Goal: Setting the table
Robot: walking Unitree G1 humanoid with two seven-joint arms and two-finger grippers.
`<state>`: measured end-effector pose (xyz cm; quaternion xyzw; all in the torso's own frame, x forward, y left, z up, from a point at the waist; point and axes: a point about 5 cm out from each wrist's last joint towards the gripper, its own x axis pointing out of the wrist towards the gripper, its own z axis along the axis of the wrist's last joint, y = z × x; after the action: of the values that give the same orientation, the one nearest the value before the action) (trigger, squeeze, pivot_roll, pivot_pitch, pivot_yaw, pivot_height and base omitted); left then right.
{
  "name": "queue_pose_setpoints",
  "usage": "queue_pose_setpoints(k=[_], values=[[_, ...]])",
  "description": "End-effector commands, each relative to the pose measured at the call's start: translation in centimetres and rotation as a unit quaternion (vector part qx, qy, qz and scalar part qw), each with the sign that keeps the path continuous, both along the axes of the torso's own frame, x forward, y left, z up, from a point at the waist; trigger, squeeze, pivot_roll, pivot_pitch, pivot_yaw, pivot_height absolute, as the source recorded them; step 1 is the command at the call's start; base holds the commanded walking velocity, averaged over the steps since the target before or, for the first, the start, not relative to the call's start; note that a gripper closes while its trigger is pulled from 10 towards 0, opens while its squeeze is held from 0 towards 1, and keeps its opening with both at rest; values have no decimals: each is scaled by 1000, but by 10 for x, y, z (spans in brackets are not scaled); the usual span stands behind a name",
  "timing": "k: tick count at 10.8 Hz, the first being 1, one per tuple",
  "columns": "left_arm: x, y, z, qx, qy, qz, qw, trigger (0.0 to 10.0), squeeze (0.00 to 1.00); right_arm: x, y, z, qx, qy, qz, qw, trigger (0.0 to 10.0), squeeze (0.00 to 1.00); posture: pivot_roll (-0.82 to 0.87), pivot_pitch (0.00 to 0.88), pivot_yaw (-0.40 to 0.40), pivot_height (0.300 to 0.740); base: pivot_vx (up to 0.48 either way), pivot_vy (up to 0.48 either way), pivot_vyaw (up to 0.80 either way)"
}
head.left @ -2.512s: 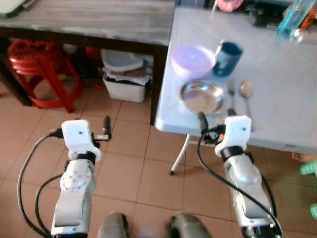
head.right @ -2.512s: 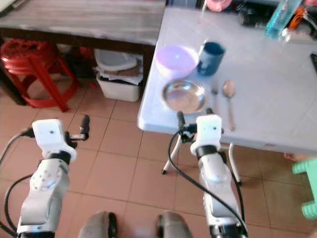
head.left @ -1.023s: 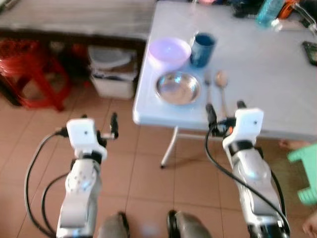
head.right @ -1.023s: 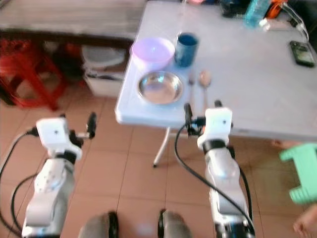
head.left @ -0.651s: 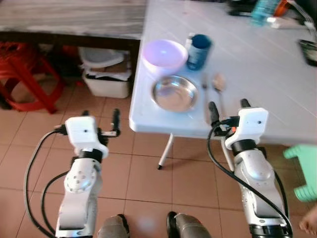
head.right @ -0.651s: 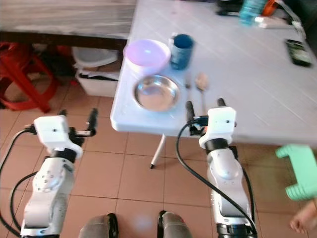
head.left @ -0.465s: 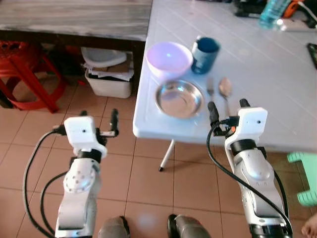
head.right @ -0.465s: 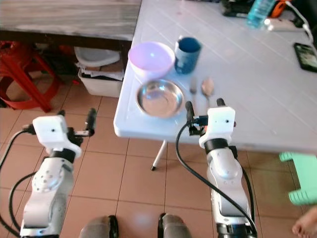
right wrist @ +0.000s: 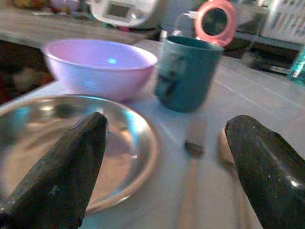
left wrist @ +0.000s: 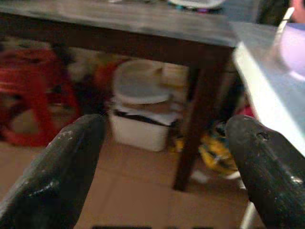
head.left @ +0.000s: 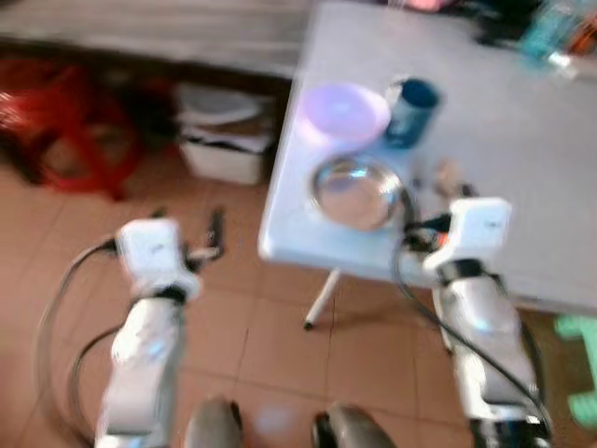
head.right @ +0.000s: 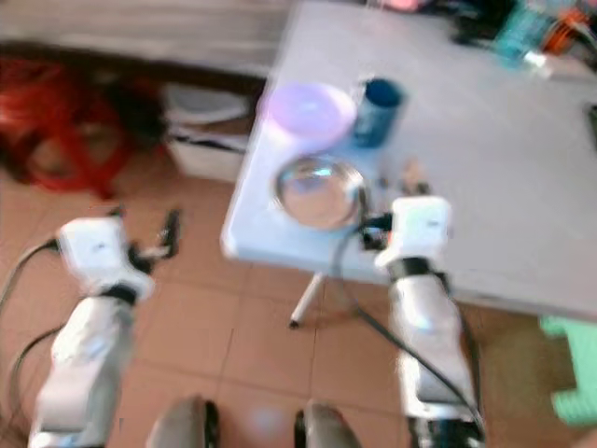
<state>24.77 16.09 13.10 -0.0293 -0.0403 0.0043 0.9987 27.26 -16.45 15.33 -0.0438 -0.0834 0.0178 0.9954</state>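
A white folding table (head.left: 522, 149) carries a pink bowl (head.left: 342, 110), a dark blue cup (head.left: 413, 98), a steel plate (head.left: 359, 191), and a fork and a spoon (head.left: 448, 174) to the plate's right. My right gripper (head.left: 434, 201) is open at the table's near edge, just right of the plate, over the cutlery. Its wrist view shows the plate (right wrist: 71, 143), bowl (right wrist: 97, 62), cup (right wrist: 187, 71), fork (right wrist: 190, 191) and spoon (right wrist: 231, 152) between open fingers (right wrist: 62, 176). My left gripper (head.left: 187, 226) hangs open and empty over the floor, left of the table.
A dark wooden table (head.left: 140, 37) stands to the left, with a red stool (head.left: 65, 121) and a white lidded bin (head.left: 224, 149) under it. A green stool (head.left: 578, 373) stands at the right. Bottles and clutter (head.left: 550, 28) fill the white table's far side.
The whole view has swung and gone blurry, so the camera moved. My right gripper stands slightly closer to the plate's rim. The dishes have not moved on the table.
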Motion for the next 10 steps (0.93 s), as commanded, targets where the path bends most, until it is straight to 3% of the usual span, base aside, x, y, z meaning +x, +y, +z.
queue_pose_setpoints(k=[1, 5, 6, 8, 9, 10], values=[[-1, -4, 1, -1, -2, -9, 1000, 10000, 0, -2, -8, -1, 1, 5, -15, 1000, 10000, 0, -44, 174, -28, 740, 0, 0, 0], [-4, -4, 1, 8, 3, -17, 1000, 10000, 0, 7, -21, 4, 12, 7, -25, 1000, 10000, 0, -37, 190, -22, 740, 0, 0, 0], [-4, -5, 0, 7, 4, -18, 1000, 10000, 0, 10, -23, 4, 22, 10, -21, 999, 10000, 1000, -39, 193, -24, 740, 0, 0, 0], [-4, -5, 0, 6, 5, -20, 1000, 10000, 0, 17, -20, 4, 56, 22, 1, 998, 10000, 1000, -37, 199, -22, 740, 0, 0, 0], [-4, -5, 1, 7, 5, -20, 1000, 10000, 0, 21, -16, 3, 96, 37, 26, 994, 10000, 290, -33, 208, -17, 740, 0, 0, 0], [-4, -4, 1, 8, 6, -19, 1000, 10000, 0, 25, -11, 7, 107, 34, 50, 992, 10000, 0, -30, 211, -16, 740, 0, 0, 0]])
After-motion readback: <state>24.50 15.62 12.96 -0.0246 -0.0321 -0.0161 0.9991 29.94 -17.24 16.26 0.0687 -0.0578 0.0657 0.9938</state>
